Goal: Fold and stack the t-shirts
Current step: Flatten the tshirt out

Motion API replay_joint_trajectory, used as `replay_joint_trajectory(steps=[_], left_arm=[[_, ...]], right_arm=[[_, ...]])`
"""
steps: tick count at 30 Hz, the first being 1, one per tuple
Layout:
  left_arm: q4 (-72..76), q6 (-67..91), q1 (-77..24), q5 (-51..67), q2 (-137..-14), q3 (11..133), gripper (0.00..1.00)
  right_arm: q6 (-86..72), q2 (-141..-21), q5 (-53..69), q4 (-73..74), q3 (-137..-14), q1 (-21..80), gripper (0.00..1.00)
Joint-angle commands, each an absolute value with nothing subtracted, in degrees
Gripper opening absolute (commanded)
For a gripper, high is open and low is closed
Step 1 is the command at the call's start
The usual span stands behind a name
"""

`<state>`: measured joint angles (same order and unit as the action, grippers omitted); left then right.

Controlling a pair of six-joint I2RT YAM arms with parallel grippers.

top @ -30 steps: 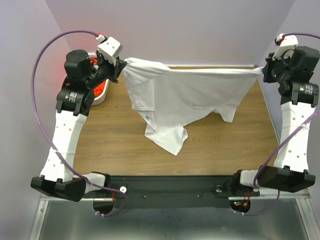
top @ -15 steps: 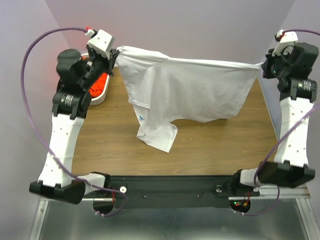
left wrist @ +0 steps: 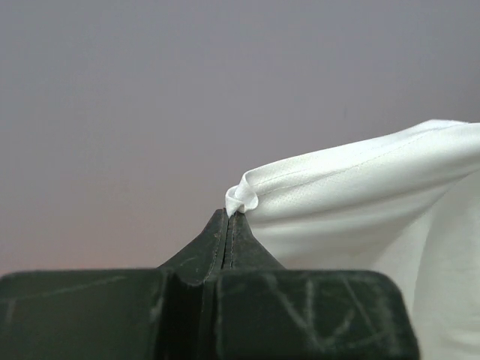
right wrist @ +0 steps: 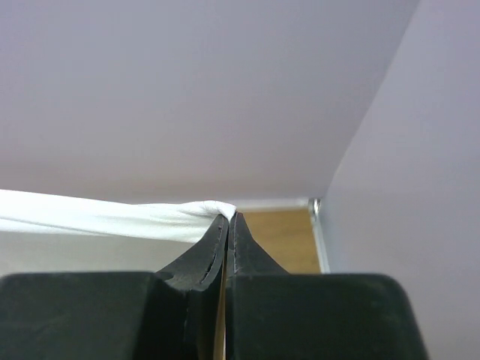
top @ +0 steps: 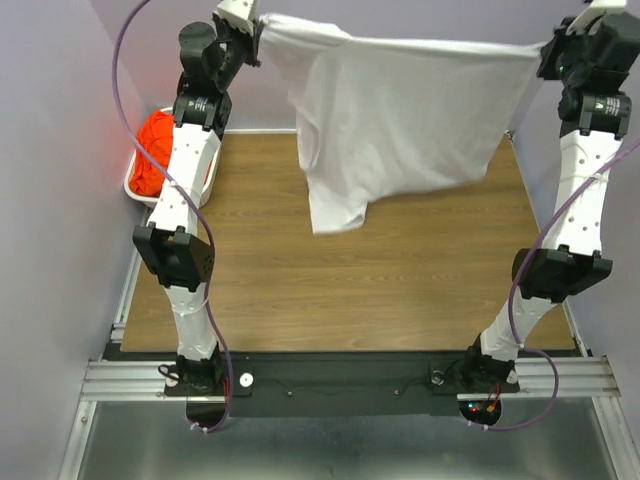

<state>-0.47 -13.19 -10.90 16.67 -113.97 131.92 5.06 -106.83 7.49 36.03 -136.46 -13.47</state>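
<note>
The white t-shirt [top: 400, 110] hangs stretched in the air between both raised arms, its lower edge well above the wooden table [top: 350, 280]. My left gripper [top: 262, 22] is shut on the shirt's left top corner; in the left wrist view the closed fingertips [left wrist: 229, 219] pinch the white hem [left wrist: 352, 187]. My right gripper [top: 545, 48] is shut on the right top corner; in the right wrist view the closed tips [right wrist: 227, 217] pinch the white cloth [right wrist: 112, 217]. The orange-red t-shirt [top: 157, 150] lies bunched in the basket at the far left.
The white slotted basket [top: 135, 192] stands at the table's far left edge. Purple walls close the back and sides. A black rail [top: 340, 380] runs along the near edge by the arm bases.
Both arms have risen high, lifting the white shirt off the table; it now hangs free and spread between the grippers. The left arm's rise uncovered the basket with the orange-red shirt.
</note>
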Motion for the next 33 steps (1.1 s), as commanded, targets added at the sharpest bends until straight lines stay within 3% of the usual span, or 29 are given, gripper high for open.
replay_joint_trajectory(steps=[1,5,8,13,16,22,26,31,33], left_arm=[[25.87,-10.11,-7.83,13.80,-106.27,137.73,0.00],[30.50,-10.02,-6.68,15.72,-105.29,137.73,0.00],[29.71,-11.86,-6.07,19.85,-99.53,128.53,0.00],[29.18,-20.90,-6.06,28.03,-86.77,90.55,0.00],[26.03,-30.48,-6.07,28.31,-79.64,70.93,0.00],[10.93,-50.79,-6.06,28.75,-69.18,48.21,0.00],[3.70,-55.90,-6.06,27.60,-66.27,43.25,0.00],[-12.87,-62.83,-6.06,29.44,-65.66,44.47,0.00],[-19.30,-68.53,-6.06,30.40,-64.43,44.74,0.04]], right_arm=[[2.72,-102.75,-1.38,21.05,-140.90,-14.41,0.01],[3.86,-99.67,-0.36,16.09,-135.73,-14.41,0.01],[5.01,-98.00,2.36,14.51,-128.28,-14.41,0.01],[12.19,-93.52,9.29,12.92,-109.67,-14.41,0.00],[18.34,-88.69,22.02,12.74,-95.17,-14.41,0.01],[31.08,-78.67,24.88,13.44,-72.36,-14.33,0.01],[38.49,-74.10,24.44,16.60,-60.32,-14.33,0.01],[46.82,-71.37,24.35,24.94,-55.91,-14.33,0.01],[53.39,-69.88,23.73,31.62,-53.80,-14.33,0.01]])
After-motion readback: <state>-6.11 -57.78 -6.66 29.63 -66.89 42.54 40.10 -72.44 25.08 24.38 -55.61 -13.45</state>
